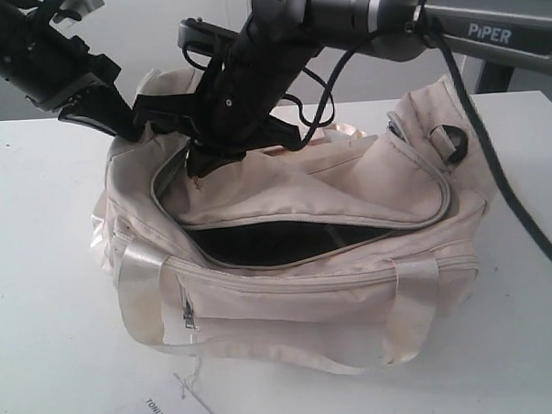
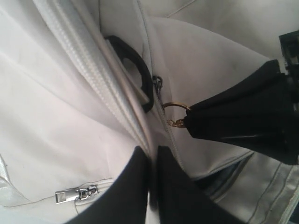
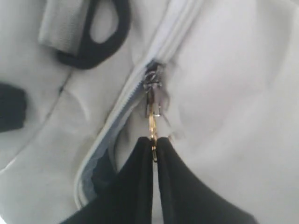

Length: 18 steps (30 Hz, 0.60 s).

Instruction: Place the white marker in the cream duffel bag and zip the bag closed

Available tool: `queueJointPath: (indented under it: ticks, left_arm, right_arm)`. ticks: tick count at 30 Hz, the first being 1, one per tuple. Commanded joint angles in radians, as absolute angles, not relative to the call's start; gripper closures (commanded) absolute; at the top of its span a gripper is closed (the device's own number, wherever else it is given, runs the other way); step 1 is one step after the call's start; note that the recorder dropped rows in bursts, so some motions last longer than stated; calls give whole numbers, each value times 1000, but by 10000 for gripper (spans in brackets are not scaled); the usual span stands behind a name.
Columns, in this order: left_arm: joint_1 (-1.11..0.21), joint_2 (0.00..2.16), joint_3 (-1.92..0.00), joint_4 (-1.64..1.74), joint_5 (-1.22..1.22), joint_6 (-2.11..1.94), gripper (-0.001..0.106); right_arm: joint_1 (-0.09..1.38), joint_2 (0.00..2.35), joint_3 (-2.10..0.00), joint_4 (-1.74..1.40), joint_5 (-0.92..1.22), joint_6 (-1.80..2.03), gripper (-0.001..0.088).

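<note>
Exterior view: the bag [image 1: 348,181] sits on the white table [image 1: 41,272] with its curved top zip undone along most of its length, dark lining showing in the gap. The marker cannot be seen in any view. Both arms crowd the bag's left end. The right arm reaches across above the bag and partly blocks the sight of that end; the right hand [image 1: 199,164] is down at the zip's left end. The left hand [image 1: 124,129] is up by the zip, just beside the right hand. A black cable [image 1: 494,170] trails over the bag's right end, past a black ring [image 1: 452,144]. A paper tag [image 1: 170,413] lies in front of the bag, below the side-pocket pull [image 1: 187,313].

Left wrist view: the left hand [image 2: 150,151] has its fingers almost together, with a thin fold of bag cloth beside the zip pinched between them. Just beyond it, the right hand's tip holds the gold ring [image 2: 175,103], next to the bag's other black ring.

Right wrist view: the right hand [image 3: 153,145] is clamped on the gold ring, seen edge-on, which hangs from the slider [image 3: 152,86]. Past the slider the zip teeth are joined.
</note>
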State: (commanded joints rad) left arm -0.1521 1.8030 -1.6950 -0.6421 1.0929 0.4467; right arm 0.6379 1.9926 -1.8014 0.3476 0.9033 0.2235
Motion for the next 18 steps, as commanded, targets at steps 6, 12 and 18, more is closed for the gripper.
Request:
queueJointPath:
  ticks: [6, 12, 18]
  left_arm:
    - [-152, 1803, -1695, -642, 1091, 447, 1053]
    - [-152, 1803, -1695, -642, 1091, 447, 1053]
    - [-152, 1803, -1695, -642, 1091, 447, 1053]
  right_arm:
    - [638, 1982, -1801, 373, 963, 205, 868]
    - [638, 1980, -1801, 464, 1009, 159, 868]
    - [640, 1973, -1801, 536, 1042, 125, 868]
